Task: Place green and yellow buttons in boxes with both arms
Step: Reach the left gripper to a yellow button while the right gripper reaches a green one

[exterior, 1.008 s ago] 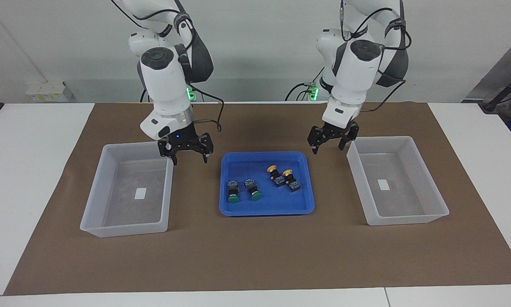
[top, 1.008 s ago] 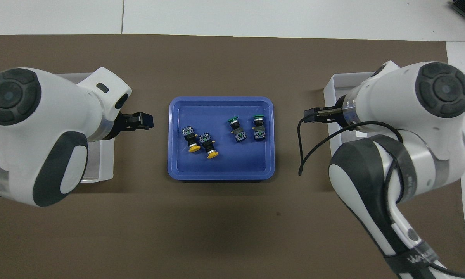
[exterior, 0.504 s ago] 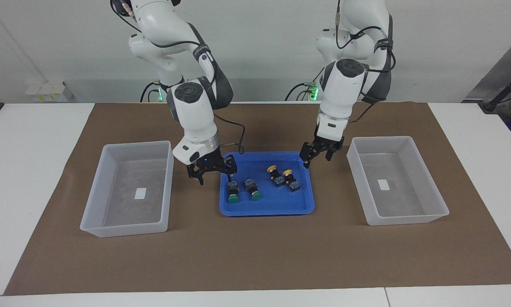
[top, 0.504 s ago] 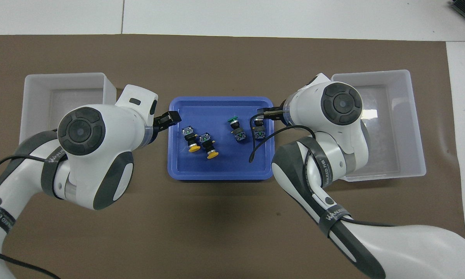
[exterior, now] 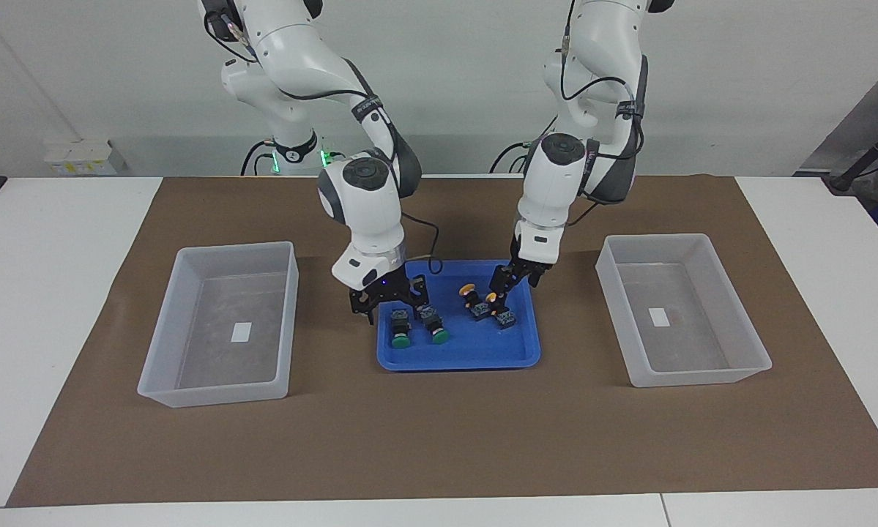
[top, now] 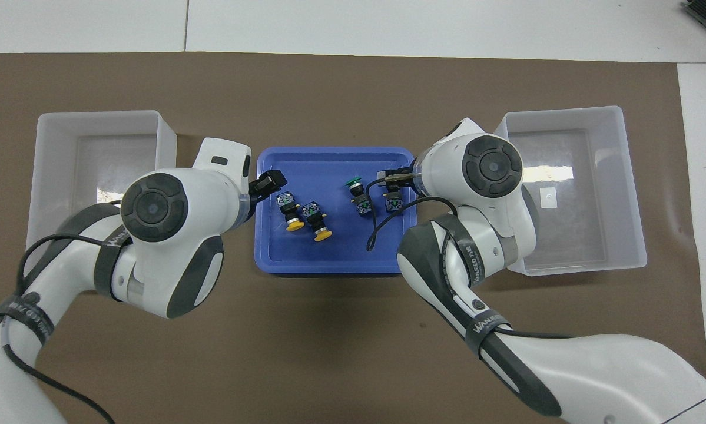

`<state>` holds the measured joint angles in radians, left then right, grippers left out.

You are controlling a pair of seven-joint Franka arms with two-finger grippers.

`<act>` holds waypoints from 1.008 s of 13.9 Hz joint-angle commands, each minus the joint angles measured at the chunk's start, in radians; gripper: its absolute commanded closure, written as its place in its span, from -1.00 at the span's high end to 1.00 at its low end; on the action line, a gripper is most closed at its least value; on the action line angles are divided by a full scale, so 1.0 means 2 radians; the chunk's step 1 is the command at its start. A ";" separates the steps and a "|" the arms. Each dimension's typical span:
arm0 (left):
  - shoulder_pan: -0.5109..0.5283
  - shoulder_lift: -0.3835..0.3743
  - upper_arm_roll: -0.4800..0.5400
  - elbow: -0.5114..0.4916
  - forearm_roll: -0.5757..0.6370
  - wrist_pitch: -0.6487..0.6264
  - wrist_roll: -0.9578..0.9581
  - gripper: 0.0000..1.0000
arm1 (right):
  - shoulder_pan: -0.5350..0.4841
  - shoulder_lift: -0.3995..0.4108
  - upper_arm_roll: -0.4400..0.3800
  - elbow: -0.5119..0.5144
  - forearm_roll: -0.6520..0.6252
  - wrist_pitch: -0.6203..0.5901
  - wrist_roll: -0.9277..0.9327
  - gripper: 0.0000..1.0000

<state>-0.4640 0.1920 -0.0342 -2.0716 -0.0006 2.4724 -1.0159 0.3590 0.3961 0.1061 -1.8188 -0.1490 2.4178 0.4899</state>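
Two green buttons (exterior: 400, 329) (exterior: 436, 327) and two yellow buttons (exterior: 471, 294) (exterior: 494, 301) lie on their sides in a shallow blue tray (exterior: 457, 361). My right gripper (exterior: 393, 306) is open and hangs low over the green button at the right arm's end of the tray. My left gripper (exterior: 510, 284) is open, just above the yellow pair. In the overhead view the left gripper (top: 269, 181) is beside the yellow buttons (top: 294, 217) and the right gripper (top: 389, 175) partly covers a green button (top: 394, 200). Both translucent boxes (exterior: 211, 391) (exterior: 702, 377) hold only a white label.
The tray sits mid-table on a brown mat (exterior: 439, 439), with one box at each arm's end of it. A black cable (top: 376, 229) loops from the right wrist over the tray. White table surface surrounds the mat.
Both arms have swung inward from beside the boxes and come down. The right gripper moved over the green buttons, the left over the yellow ones. The buttons have not moved.
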 commanded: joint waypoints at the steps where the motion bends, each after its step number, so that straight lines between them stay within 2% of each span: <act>1: -0.009 0.011 0.007 -0.003 0.005 0.015 -0.023 1.00 | 0.003 0.017 -0.001 0.007 -0.014 0.014 0.017 0.41; 4: -0.013 0.040 0.008 -0.003 0.005 0.053 -0.047 1.00 | 0.017 0.025 -0.002 0.005 -0.016 0.023 0.030 0.40; 6: -0.013 0.043 0.008 -0.003 0.005 0.061 -0.047 1.00 | 0.017 0.025 -0.002 -0.004 -0.021 0.022 0.031 0.40; 14: -0.012 0.071 0.008 -0.003 0.005 0.104 -0.063 0.62 | 0.017 0.021 -0.002 -0.020 -0.047 0.022 0.063 0.40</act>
<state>-0.4701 0.3171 -0.0342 -2.0733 -0.0005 2.6453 -1.1183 0.3928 0.4429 0.1035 -1.8244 -0.2066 2.4455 0.5684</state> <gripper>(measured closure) 0.141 0.295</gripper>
